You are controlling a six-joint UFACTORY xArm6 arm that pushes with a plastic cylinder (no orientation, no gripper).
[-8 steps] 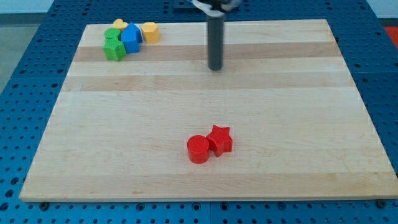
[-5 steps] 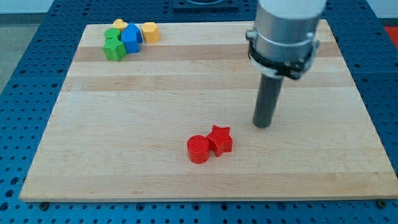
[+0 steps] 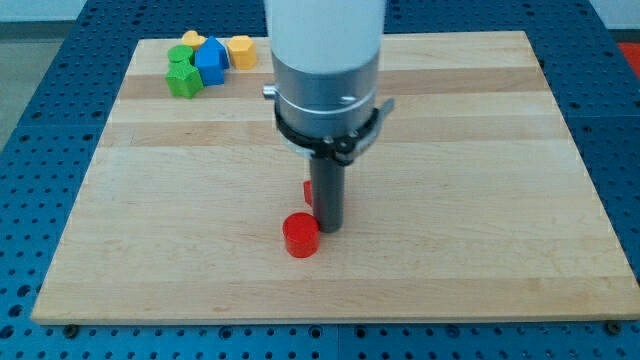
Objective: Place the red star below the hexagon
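Note:
The red star [image 3: 308, 191] shows only as a red sliver at the left edge of my rod; the rest is hidden behind it. My tip [image 3: 329, 229] rests on the board just right of a red cylinder [image 3: 300, 236], near the board's lower middle. The yellow hexagon [image 3: 240, 49] lies at the view's top left, far from the star.
A cluster sits at the top left of the wooden board [image 3: 480, 200]: a blue block [image 3: 211, 61], two green blocks [image 3: 183, 76] and another yellow block [image 3: 191, 39] behind them. The arm's wide grey body [image 3: 325, 70] covers the board's upper middle.
My rod swept from the upper middle to the right, then back left to the red pair. The red cylinder slid slightly left; the star moved up-left behind the rod.

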